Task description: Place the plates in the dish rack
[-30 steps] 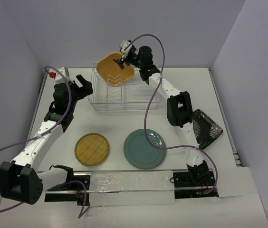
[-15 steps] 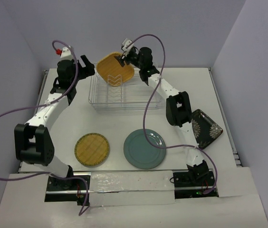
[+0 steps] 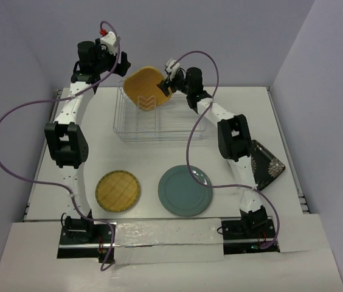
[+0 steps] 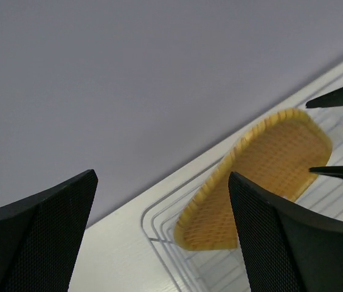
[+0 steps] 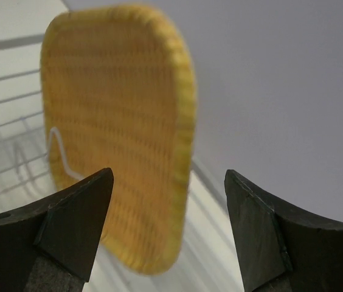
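The orange-tan rounded-square plate (image 3: pixel 147 87) stands on edge at the back of the wire dish rack (image 3: pixel 159 125), with a wavy divider in front of it. My right gripper (image 3: pixel 171 77) is open at the plate's right edge. In the right wrist view the plate (image 5: pixel 117 128) is just ahead of the spread jaws (image 5: pixel 168 231), untouched. My left gripper (image 3: pixel 121 66) is raised high at the back left of the rack, open and empty. Its view (image 4: pixel 162 237) shows the plate (image 4: pixel 263 170) and a rack corner (image 4: pixel 159 234). The yellow grid plate (image 3: pixel 118 190), the teal plate (image 3: pixel 185 190) and the dark floral plate (image 3: pixel 267 163) lie on the table.
The purple back wall is close behind the rack and both grippers. Purple cables loop off both arms. The right arm's links stretch over the table beside the floral plate. The right gripper's fingertips (image 4: pixel 342 97) show in the left wrist view.
My right gripper has moved down a little beside the orange-tan plate and closed slightly, leaving it standing in the rack. My left arm has swung up and back toward the rack's rear left.
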